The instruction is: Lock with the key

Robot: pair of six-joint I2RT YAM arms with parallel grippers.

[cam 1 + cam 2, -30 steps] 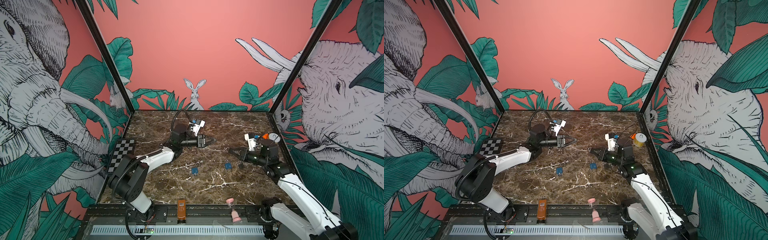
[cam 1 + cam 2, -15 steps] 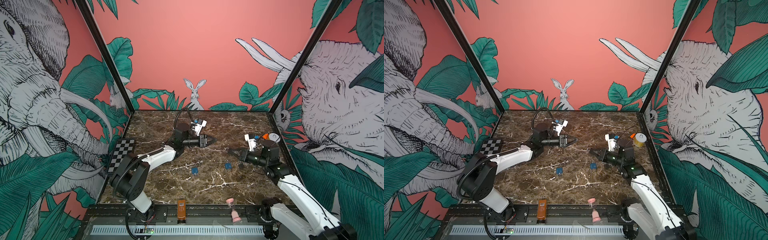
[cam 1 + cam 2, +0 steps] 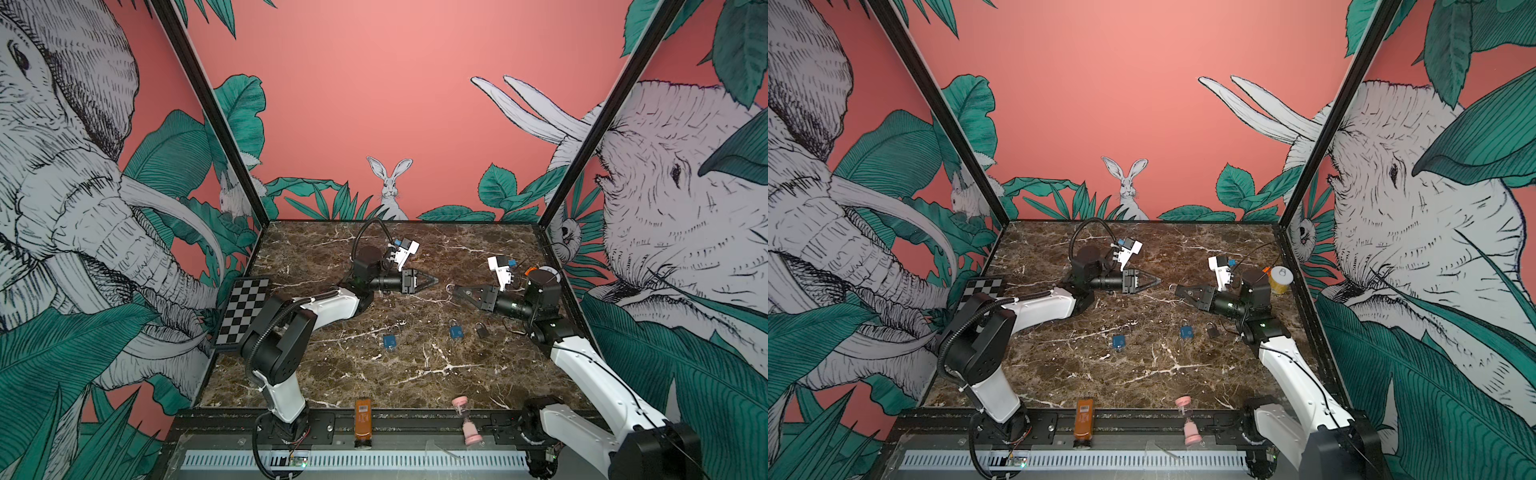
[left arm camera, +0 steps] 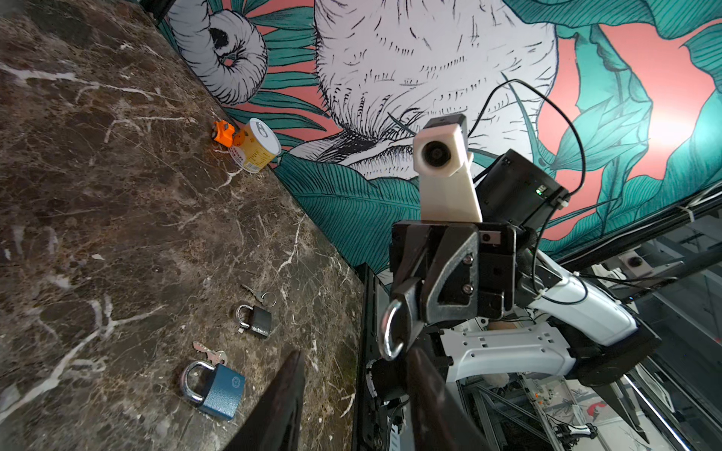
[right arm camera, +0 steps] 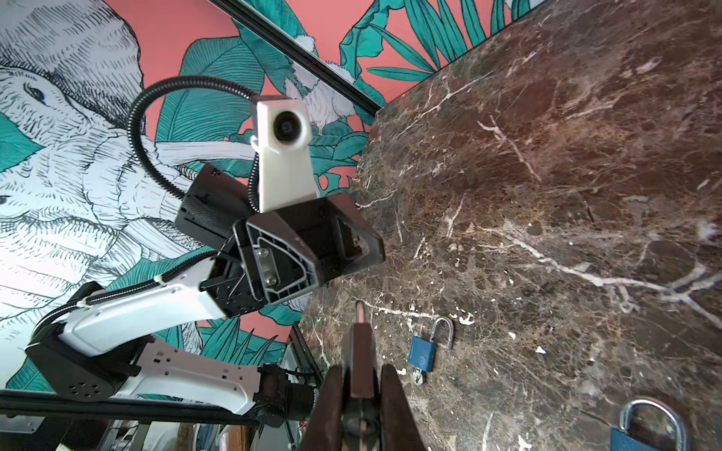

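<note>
Key (image 5: 360, 339) is pinched in the right tool (image 3: 456, 291), ring sticking out forward past the fingertips, held above the bench (image 3: 415, 374). Facing it, near but apart, is the left tool (image 3: 433, 281); its wrist view shows the fingers spread with nothing between them, so no lock is steadied.

The open padlock (image 5: 424, 351), shackle swung out, lies flat on the bench well apart from both tools. A second blue padlock (image 4: 215, 386) and a black padlock (image 4: 256, 321) lie nearer the right arm, with loose keys (image 4: 211, 353) beside them.

Likely troubles:
- **Twist:** the thin key may turn or slip in the pinch when pushed into a keyway.
- **Slide:** an unheld lock may skate on the smooth stone.
- **Mismatch:** with three locks out, this key may not fit the one chosen.
- **Contact:** the two tools, tip to tip, may knock together and jar the key loose.
</note>
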